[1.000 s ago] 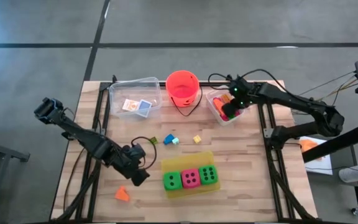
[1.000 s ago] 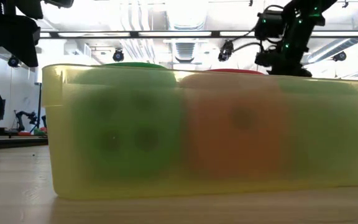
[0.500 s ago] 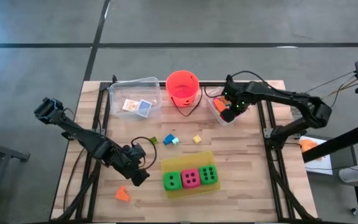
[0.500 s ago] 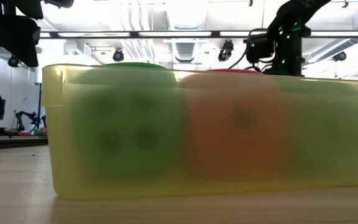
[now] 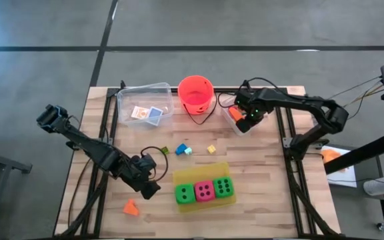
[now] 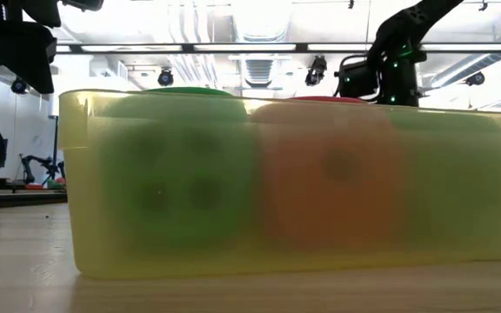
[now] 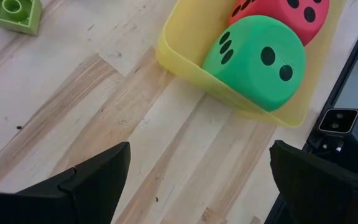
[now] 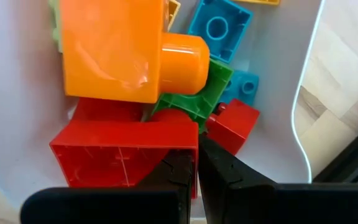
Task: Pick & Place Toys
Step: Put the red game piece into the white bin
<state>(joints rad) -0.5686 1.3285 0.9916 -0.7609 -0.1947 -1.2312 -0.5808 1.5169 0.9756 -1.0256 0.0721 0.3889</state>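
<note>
A: Where is the right gripper point(image 5: 248, 120) being held?

B: It is being held, fingers closed on the thin wall of a red brick, in the clear bin point(image 5: 228, 118) at the table's far right.

A: And the left gripper point(image 5: 147, 189)?

B: It is being kept spread wide and empty near the yellow tray point(image 5: 199, 206) where 3 dice point(image 5: 205, 191) are sitting. The orange shape point(image 5: 131, 208) is being left nearest it.

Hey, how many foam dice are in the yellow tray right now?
3. In the yellow tray, in a row: a green die at the left end, a pink die in the middle, another green die at the right end. None looks hidden.
</note>
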